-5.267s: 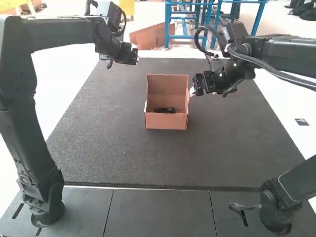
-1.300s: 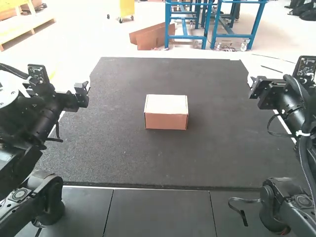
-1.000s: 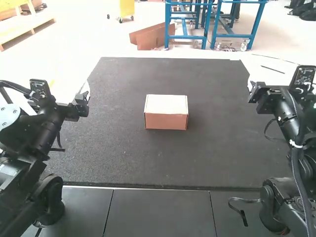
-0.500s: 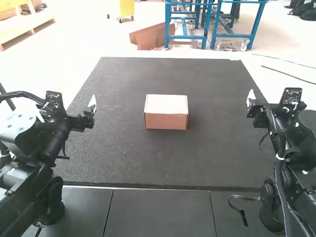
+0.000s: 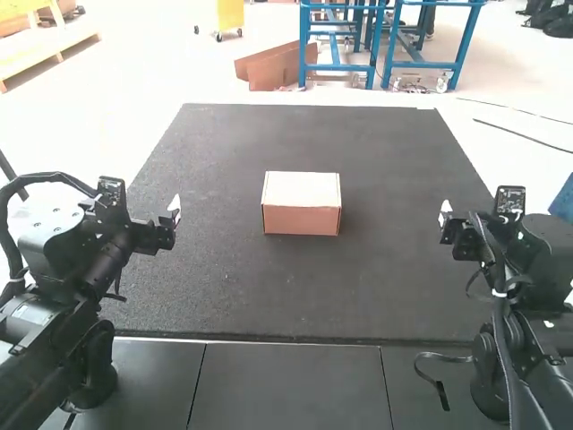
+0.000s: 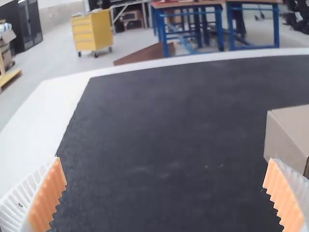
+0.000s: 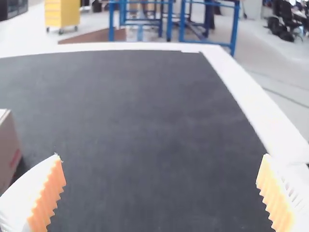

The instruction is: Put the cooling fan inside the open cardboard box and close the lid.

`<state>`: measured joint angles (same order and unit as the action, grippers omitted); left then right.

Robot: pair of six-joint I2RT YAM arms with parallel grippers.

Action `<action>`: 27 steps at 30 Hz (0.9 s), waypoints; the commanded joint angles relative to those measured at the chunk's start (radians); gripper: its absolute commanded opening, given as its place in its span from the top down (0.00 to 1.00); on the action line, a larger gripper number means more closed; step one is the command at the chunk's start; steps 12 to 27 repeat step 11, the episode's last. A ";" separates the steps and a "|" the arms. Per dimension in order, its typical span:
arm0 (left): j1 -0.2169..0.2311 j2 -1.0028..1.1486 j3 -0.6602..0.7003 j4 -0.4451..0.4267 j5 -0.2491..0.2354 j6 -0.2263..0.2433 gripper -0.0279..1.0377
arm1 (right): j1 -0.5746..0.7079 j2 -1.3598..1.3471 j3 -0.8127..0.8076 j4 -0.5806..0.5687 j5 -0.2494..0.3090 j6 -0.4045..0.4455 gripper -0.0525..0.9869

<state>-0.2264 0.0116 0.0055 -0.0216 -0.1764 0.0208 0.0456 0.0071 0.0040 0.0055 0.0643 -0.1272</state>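
- cardboard box (image 5: 301, 203): lid down flat, closed, sitting upright at the middle of the black mat (image 5: 376, 278) that covers the surface.
- left gripper (image 5: 168, 222): held well above the mat's left side, well apart from the box, pointing across the mat; jaws spread wide, orange pads (image 6: 46, 198) far apart with mat between them.
- left wrist view: a box corner shows near one pad, not touching.
- right gripper (image 5: 446, 229): held well above the mat's right side, well apart from the box; jaws spread wide, pads (image 7: 275, 193) far apart.
- both arms folded back near their bases at the near edge.
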 commanded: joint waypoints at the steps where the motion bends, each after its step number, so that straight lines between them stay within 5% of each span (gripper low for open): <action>1: 0.012 -0.013 -0.007 0.009 0.000 -0.007 0.06 | 0.008 -0.009 -0.004 -0.001 0.000 0.005 0.07; 27: 0.009 -0.012 -0.007 0.009 0.000 -0.007 0.06 | -0.001 -0.009 -0.004 0.007 -0.001 -0.002 0.07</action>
